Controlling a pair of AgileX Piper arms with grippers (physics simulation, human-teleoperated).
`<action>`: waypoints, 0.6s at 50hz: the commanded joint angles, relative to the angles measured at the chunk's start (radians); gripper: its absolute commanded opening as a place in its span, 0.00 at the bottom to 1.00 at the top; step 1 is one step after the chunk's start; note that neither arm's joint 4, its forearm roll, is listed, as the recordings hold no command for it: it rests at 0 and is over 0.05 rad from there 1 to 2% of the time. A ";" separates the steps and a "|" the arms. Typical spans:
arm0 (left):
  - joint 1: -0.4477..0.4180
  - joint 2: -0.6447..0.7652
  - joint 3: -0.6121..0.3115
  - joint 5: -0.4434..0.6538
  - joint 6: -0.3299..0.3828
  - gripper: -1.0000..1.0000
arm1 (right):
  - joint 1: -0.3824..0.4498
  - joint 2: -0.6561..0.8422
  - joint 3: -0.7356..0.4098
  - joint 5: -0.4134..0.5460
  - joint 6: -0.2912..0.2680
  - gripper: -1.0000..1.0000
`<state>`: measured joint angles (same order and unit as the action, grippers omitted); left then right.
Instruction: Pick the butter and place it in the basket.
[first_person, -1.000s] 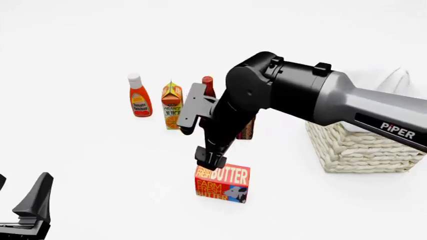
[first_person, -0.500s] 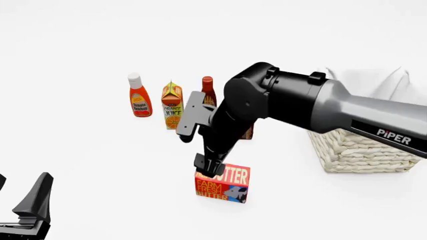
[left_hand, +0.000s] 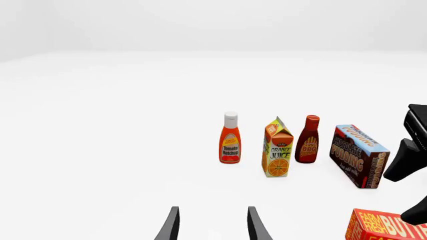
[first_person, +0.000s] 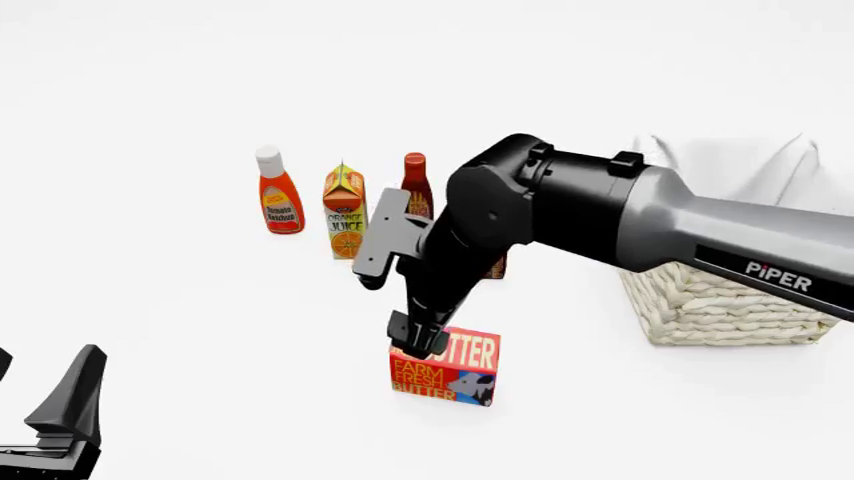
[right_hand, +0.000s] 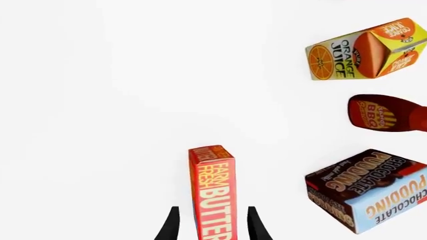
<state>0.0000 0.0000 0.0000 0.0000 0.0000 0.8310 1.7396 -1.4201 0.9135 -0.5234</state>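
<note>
Grasping step, not yet closed. Butter standing on the white surface at lower centre of the front view, apart from the basket at right edge. Right pincer down at the box's top left corner, reaching in from the right. In the right wrist view, butter seen between the two dark fingers, a sliver of white showing on either side: right pincer spread, straddling the box, apparently not clamped yet.

Left pincer parked at lower left corner of the front view, fingers apart, nothing between them; same gap in the left wrist view.

Behind the butter, a row: ketchup bottle, orange juice carton, BBQ sauce bottle, and chocolate pudding box, mostly hidden by the arm in the front view.

Next, by judgement: close squarely on the box's narrow sides, lift straight up clear of the pudding box, then carry rightward over the basket rim and release.
</note>
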 joint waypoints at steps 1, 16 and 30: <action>0.000 0.000 0.000 0.000 0.000 1.00 | 0.002 0.003 0.015 -0.018 0.005 1.00; 0.000 0.000 0.000 0.000 0.000 1.00 | -0.012 0.027 0.020 -0.041 0.000 1.00; 0.000 0.000 0.000 0.000 0.000 1.00 | -0.009 0.018 0.037 -0.057 0.008 1.00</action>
<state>0.0000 0.0000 0.0000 0.0000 0.0000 0.8214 1.7602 -1.3952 0.8691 -0.5189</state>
